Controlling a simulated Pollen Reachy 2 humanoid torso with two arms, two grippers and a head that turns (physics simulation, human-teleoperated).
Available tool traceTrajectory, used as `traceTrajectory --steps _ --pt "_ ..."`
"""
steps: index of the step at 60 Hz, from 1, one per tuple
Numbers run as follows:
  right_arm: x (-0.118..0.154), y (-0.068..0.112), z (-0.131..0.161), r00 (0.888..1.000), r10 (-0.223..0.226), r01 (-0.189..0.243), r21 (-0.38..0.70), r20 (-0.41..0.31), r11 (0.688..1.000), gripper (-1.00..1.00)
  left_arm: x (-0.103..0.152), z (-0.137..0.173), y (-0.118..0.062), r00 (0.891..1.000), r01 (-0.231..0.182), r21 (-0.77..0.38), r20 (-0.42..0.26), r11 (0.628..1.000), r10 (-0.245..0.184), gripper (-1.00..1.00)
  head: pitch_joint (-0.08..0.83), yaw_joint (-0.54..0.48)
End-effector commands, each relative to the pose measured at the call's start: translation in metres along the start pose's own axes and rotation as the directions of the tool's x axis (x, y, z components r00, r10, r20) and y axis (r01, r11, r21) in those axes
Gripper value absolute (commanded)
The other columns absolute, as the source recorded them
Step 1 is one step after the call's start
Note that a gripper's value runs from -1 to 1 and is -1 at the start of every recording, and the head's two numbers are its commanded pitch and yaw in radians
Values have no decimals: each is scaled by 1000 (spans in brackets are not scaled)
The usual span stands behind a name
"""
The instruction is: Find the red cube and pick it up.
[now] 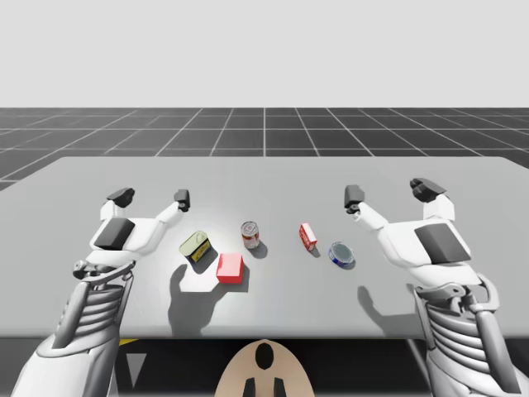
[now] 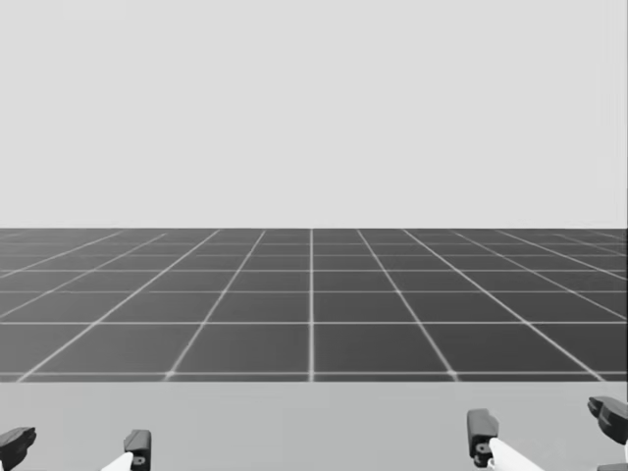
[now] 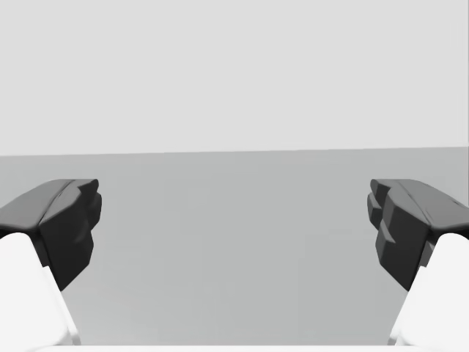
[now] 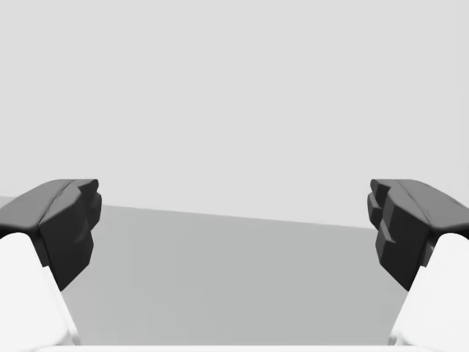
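Cube [image 1: 230,267] is seen on the surface [image 1: 264,178], lower centre-left of the high view, with neither tool on it. Yellow tin [image 1: 195,247] sits just beside it, up-left. Red-white can [image 1: 250,234] stands up-right of the cube. Red box [image 1: 307,236] and blue can [image 1: 340,253] are placed right of centre, near each other. Left tool [image 1: 151,198] is held at frame left, up-left of the tin, fingers spread wide: released. Right tool [image 1: 390,193] is held at frame right, beyond the blue can, likewise released. In both wrist views, plain surface is seen ahead between the spread fingers.
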Motion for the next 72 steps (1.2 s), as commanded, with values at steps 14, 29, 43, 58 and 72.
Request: traceTrajectory --steps 14,29,43,58,72 --pt "2 -4 1 999 -32 32 -35 -14 999 -1000 0 0 -1 1000 -5 3 -2 1000 5 -1000 63 -12" --pt "0 -4 0 1000 -20 20 -49 -3 999 -1000 -1 0 -1 1000 0 3 -2 1000 0 -1000 294 -14" --pt "-1 -3 -1 1000 -12 12 -46 -9 999 -1000 -1 -1 -2 1000 10 3 0 1000 -10 -1000 474 8" --pt "-3 -2 -1 1000 -1 0 -37 -17 999 -1000 0 -1 -2 1000 17 4 3 1000 -17 -1000 618 60" --pt "-5 0 -1 1000 4 -4 -30 -25 1000 -1000 0 0 -3 1000 17 4 0 1000 -17 -1000 726 140"
